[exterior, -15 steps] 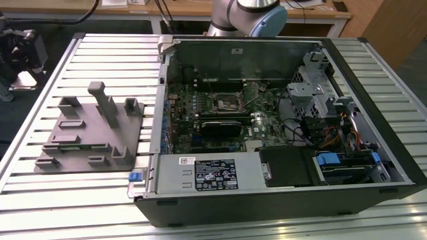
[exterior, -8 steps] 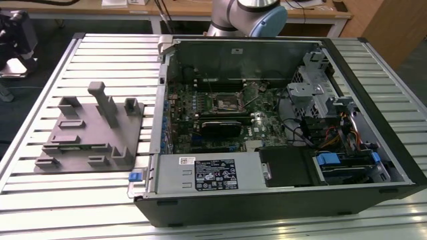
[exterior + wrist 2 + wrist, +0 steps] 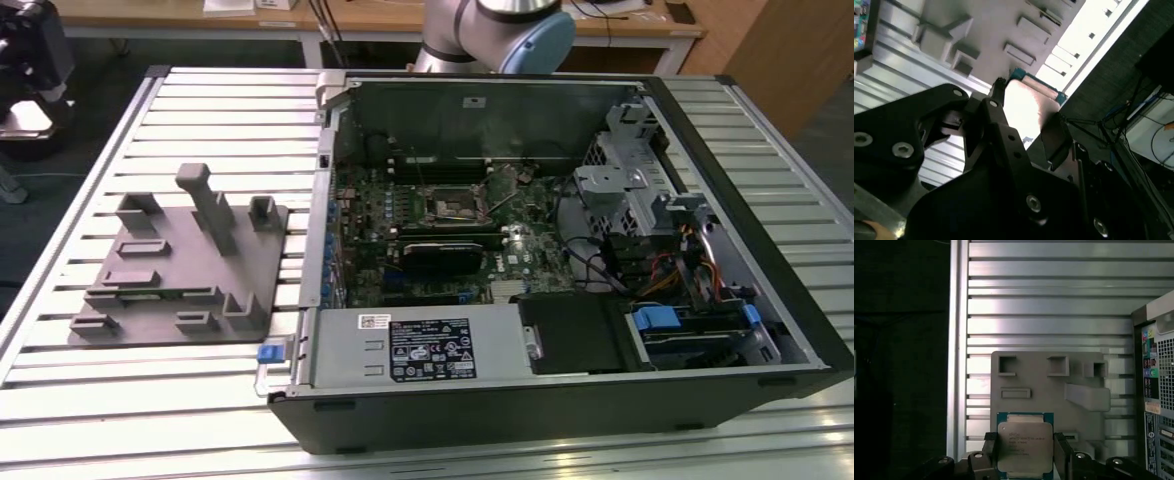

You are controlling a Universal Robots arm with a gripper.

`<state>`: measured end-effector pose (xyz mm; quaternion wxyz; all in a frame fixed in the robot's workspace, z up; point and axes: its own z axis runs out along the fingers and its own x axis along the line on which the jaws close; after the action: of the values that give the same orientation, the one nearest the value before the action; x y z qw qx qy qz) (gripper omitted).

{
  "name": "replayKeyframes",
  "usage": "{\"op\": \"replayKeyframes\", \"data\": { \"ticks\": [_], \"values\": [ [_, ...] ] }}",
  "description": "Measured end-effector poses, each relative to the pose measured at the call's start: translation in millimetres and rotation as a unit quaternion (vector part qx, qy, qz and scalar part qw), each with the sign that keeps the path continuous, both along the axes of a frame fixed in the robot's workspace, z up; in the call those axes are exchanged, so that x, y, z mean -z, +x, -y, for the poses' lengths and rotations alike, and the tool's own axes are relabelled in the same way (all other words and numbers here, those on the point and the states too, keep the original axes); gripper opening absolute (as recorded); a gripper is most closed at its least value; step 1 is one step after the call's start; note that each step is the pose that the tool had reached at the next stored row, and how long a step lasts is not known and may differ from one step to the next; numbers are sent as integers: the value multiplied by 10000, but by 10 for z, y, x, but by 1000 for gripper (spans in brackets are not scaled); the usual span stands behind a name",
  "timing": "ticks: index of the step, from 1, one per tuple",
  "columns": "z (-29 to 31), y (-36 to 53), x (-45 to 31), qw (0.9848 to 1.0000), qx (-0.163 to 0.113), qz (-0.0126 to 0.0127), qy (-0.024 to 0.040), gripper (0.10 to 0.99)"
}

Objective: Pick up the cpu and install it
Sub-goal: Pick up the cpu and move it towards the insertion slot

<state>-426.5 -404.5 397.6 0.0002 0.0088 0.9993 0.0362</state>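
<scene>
The cpu [image 3: 1024, 445] sat clamped between the two black fingers [image 3: 1062, 452] of the gripper [image 3: 1025, 460], silvery top facing the first wrist view's camera. The jaws were closed only as far as its opposite edges. It hung clear of the slatted table [image 3: 1054, 300], with the grey fixture plate [image 3: 1049, 385] beyond it. In the exterior view the open computer case [image 3: 561, 400] lay just beside that plate, on the exterior view's right.

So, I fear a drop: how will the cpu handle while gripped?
Likely stiff: the cpu is a flat, metal-topped square. Probably slippery: the gripper pinches only its thin edges. Seemingly light, being so thin.
</scene>
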Motion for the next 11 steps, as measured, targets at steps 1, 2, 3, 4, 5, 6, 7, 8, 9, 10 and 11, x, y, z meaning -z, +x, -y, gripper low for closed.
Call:
{"op": "replayKeyframes", "data": {
  "ticks": [1, 2, 3, 4, 5, 6, 7, 8, 9, 10, 11],
  "values": [
    [0, 41, 0, 10000, 0, 0, 0, 537],
    [0, 83, 1, 10000, 0, 1, 0, 537],
    [0, 119, 1, 10000, 0, 0, 0, 537],
    [0, 148, 0, 10000, 0, 0, 0, 537],
    [0, 166, 0, 10000, 0, 0, 0, 537],
    [0, 170, -2, 10000, 0, 0, 0, 537],
    [-1, 170, -12, 10000, 0, -1, -1, 537],
    [-1, 171, -26, 10000, 1, 0, 0, 537],
    [-1, 171, -43, 10000, 0, 0, 0, 537],
    [-1, 171, -57, 10000, 0, 0, 0, 537],
    [-1, 172, -66, 10000, 0, 0, 0, 537]
  ]
}}
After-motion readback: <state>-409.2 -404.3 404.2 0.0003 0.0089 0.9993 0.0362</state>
